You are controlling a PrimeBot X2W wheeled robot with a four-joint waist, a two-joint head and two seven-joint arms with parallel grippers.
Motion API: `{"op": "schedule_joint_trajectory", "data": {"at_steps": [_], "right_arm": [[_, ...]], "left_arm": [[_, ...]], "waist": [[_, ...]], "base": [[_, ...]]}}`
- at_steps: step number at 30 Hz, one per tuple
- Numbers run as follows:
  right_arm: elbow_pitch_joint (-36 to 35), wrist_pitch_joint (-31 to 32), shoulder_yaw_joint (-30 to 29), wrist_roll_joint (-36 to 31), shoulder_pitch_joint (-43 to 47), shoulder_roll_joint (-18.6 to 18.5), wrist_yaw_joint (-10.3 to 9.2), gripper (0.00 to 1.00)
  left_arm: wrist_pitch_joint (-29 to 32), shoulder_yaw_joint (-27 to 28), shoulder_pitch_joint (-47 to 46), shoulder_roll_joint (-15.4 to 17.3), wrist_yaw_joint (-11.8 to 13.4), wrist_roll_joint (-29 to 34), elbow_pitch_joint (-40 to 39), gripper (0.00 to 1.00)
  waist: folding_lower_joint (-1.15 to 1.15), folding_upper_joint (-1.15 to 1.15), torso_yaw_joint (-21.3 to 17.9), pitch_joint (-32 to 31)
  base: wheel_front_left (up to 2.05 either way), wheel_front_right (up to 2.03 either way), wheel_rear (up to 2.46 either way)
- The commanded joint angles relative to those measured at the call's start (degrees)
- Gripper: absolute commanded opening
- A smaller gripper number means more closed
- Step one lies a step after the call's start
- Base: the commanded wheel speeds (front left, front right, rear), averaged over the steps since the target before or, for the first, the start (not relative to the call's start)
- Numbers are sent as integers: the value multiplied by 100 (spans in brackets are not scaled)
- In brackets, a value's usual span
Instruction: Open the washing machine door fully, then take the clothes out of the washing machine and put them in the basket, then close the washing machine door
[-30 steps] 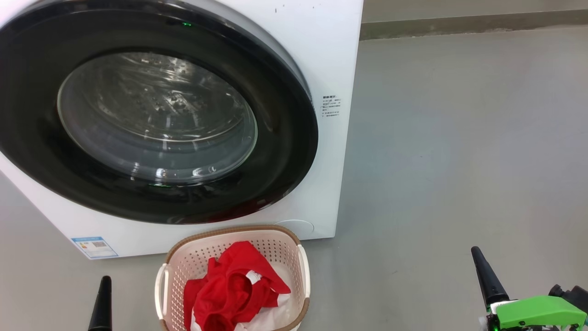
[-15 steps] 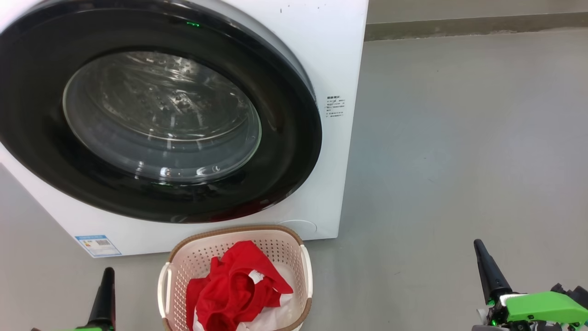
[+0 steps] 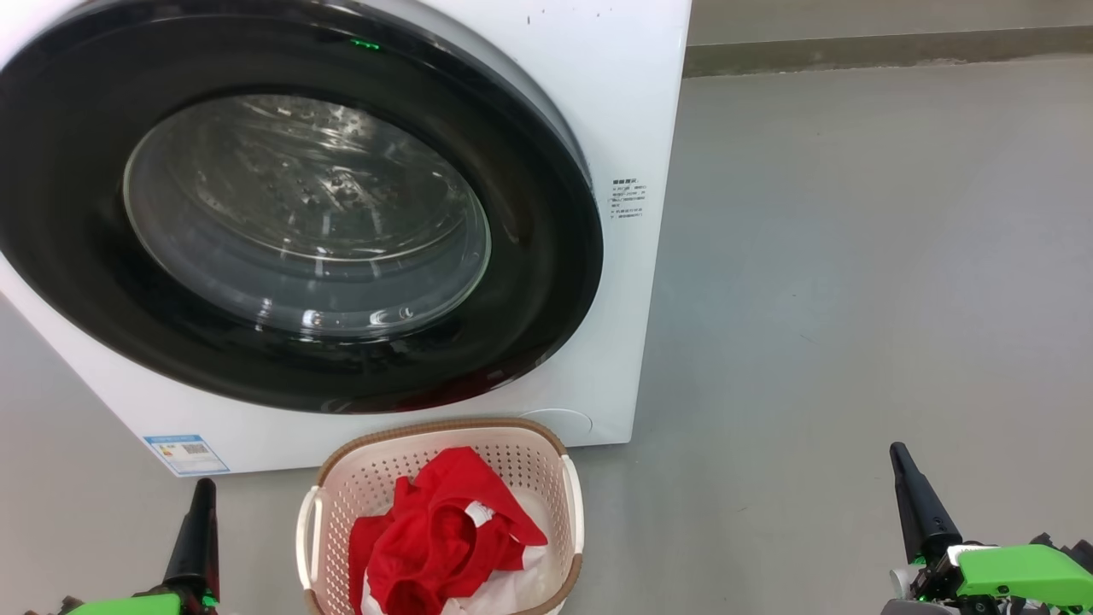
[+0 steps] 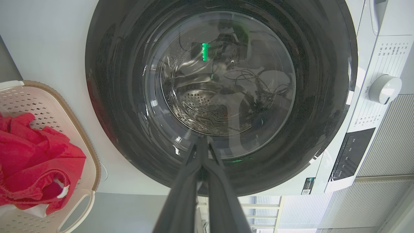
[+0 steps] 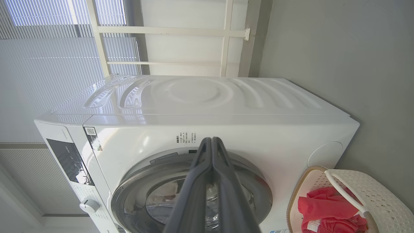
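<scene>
- The washing machine door (image 3: pixel 290 213) sits flat against the front of the washing machine (image 3: pixel 636 94). No gap shows around its black rim in the head view or the right wrist view, so it looks shut. Whether the latch has caught cannot be told.
- Through the glass in the left wrist view, the perforated drum (image 4: pixel 207 106) shows bare steel with no red fabric, though reflections blur part of it.
- The clothes (image 3: pixel 435 538) lie heaped in the basket (image 3: pixel 534 453), red with white parts showing beneath.
- The basket stands on the grey floor (image 3: pixel 854 256), just in front of the machine and below the door.
- The left gripper (image 3: pixel 204 489) is closed and empty, its fingers pressed together. It points up toward the door from low at the left, apart from both basket and machine.
- The right gripper (image 3: pixel 897 451) is likewise closed on nothing, off to the right over bare floor, well apart from the basket.
- Judged from this, all three steps look done: the load is out, it is in the basket, and the door is back against the machine. Nothing obvious is left beyond confirming the door is latched.
</scene>
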Motion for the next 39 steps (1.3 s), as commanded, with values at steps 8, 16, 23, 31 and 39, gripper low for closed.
{"op": "schedule_joint_trajectory", "data": {"at_steps": [8, 16, 23, 31, 39], "right_arm": [[-176, 48, 79, 28, -248, -2, -6, 0], [-175, 53, 73, 23, -249, 2, -6, 0], [-175, 57, 67, 18, -249, 6, -6, 0], [-175, 62, 61, 13, -250, 11, -6, 0], [-174, 66, 56, 8, -250, 14, -6, 0]], "left_arm": [[43, 150, -222, 93, -19, -19, -110, 0], [43, 150, -222, 93, -19, -19, -110, 0], [43, 149, -222, 93, -19, -19, -110, 0], [42, 149, -222, 93, -19, -20, -110, 0], [42, 149, -222, 93, -19, -20, -110, 0]], "waist": [[0, 0, 0, 0], [0, 0, 0, 0], [0, 0, 0, 0], [0, 0, 0, 0], [0, 0, 0, 0]], "base": [[0, 0, 0], [0, 0, 0], [0, 0, 0], [0, 0, 0], [0, 0, 0]]}}
